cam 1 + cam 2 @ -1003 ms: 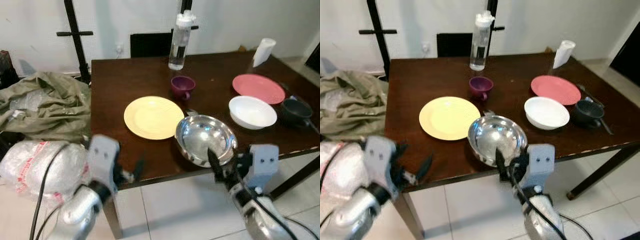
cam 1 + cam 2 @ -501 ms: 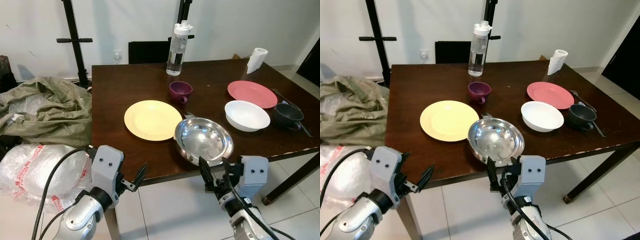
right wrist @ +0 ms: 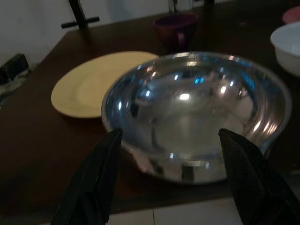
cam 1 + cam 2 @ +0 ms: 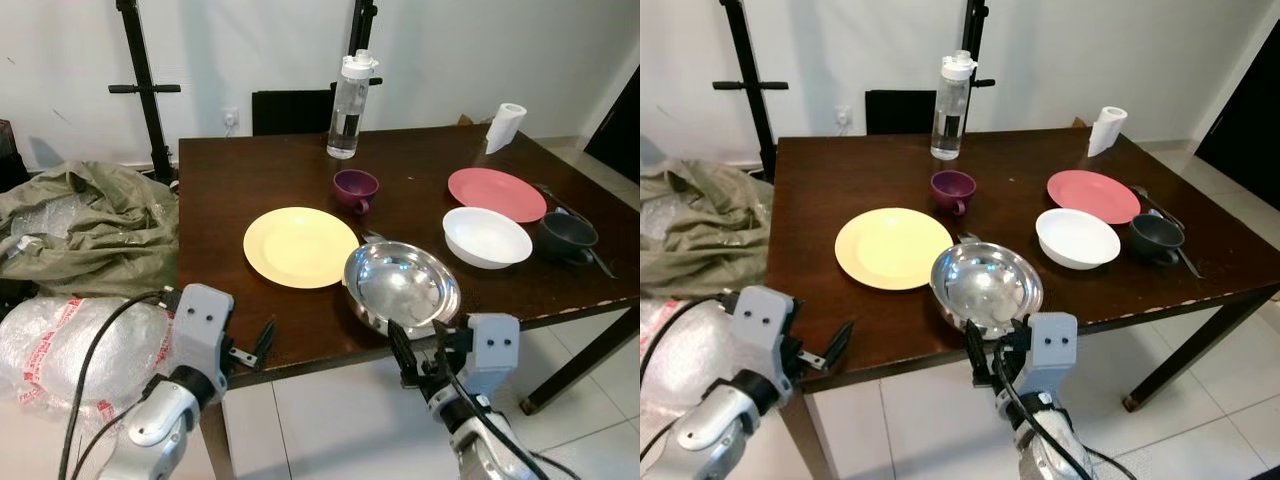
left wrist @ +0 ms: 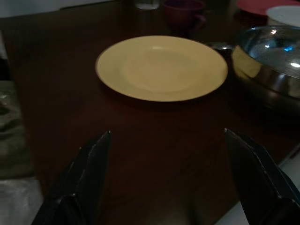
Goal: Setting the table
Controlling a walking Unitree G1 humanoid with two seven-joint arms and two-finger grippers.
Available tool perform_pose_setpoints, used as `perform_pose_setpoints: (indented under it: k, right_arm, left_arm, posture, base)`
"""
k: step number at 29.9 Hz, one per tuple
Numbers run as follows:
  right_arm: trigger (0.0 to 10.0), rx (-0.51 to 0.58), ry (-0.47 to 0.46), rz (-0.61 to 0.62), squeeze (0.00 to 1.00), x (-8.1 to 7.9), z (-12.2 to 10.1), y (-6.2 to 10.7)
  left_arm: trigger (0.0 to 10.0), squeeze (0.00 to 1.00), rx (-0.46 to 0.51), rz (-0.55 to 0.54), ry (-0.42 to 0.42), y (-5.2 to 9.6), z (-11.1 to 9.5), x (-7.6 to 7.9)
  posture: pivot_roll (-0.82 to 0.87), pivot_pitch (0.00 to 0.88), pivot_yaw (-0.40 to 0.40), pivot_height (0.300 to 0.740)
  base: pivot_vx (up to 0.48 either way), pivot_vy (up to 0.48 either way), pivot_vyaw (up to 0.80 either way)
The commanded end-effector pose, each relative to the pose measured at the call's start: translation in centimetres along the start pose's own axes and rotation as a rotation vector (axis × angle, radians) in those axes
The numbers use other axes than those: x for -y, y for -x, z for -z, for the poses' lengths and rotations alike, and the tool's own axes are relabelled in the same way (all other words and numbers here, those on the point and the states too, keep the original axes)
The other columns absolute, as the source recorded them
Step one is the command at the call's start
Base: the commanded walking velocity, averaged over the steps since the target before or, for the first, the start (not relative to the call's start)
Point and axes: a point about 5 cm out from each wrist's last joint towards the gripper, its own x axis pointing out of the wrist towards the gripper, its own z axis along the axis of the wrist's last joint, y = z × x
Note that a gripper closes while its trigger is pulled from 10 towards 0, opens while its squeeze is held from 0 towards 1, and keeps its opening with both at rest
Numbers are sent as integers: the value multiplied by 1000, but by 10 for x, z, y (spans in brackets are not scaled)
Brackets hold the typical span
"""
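Steel bowl [image 4: 402, 287] sits at the surface's near edge, dead ahead of my right end effector [image 4: 421, 357], which is wide open and empty. Left end effector [image 5: 164, 183], also open, faces the yellow plate [image 4: 301, 246].

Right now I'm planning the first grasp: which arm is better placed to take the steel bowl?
Probably the right. The right gripper sits open directly before the steel bowl; the left gripper faces the yellow plate.

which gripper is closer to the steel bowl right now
Right. The right gripper is open just off the near rim of the steel bowl; the left gripper is open off the table edge, nearer the yellow plate.
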Motion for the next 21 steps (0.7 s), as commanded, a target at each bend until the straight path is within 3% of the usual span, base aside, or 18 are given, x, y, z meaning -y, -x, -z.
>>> perform_pose_setpoints:
  k: [1, 7, 13, 21]
  right_arm:
    - [10000, -3, 0, 5, 0, 5, 3, 0]
    - [10000, 7, -61, 52, 0, 5, 5, -3]
    - [10000, 7, -84, 45, 0, -8, 9, 1]
    - [10000, 1, -52, -4, 0, -13, 8, -1]
  left_arm:
    - [10000, 0, -18, 17, 8, -1, 2, 2]
    - [10000, 0, -19, 32, 17, -4, 5, 8]
    - [10000, 0, -24, 40, 45, -11, 5, 17]
    - [10000, 0, -21, -20, 67, -12, 7, 9]
  posture:
    - [55, 54, 14, 740]
    - [47, 45, 30, 740]
    - [51, 68, 46, 740]
    - [58, 64, 17, 740]
  base:
    - [0, 0, 0]
    - [0, 0, 0]
    - [0, 0, 0]
    - [0, 0, 0]
